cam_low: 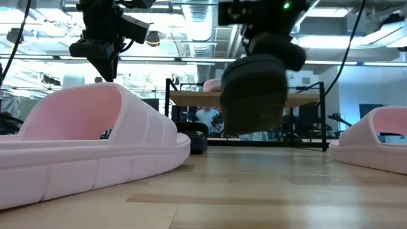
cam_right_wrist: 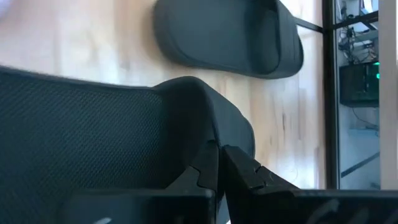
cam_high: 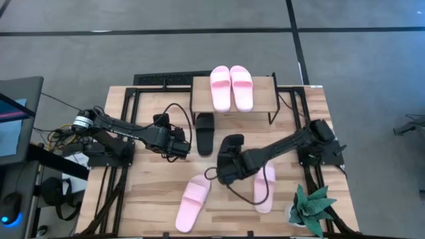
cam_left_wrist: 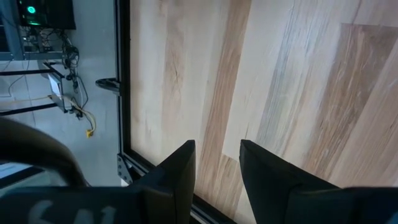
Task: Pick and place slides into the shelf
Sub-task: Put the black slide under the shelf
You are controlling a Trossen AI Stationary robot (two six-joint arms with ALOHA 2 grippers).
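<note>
Grey floor surrounds the light-wood surface on which we work, both arms reaching inward from its two sides. Our right gripper hangs over the middle of the surface with its fingers clamped on the strap of a black slide, which the low view shows lifted clear of the wood and tilted. In the right wrist view the held slide fills the near field, and a second black slide lies flat on the surface beyond it, just in front of the shelf. Up on the shelf's top board rest two pale pink slides side by side, touching or nearly so. Two more pink ones lie on the surface nearer the front edge: one angled in front of the left arm, the other partly under our right arm. Our left gripper hovers above bare wood beside the flat black slide, its fingers a little apart and holding nothing. A small green plant stands at the front right corner. Through the shelf legs in the low view we make out a person in the room behind.
</note>
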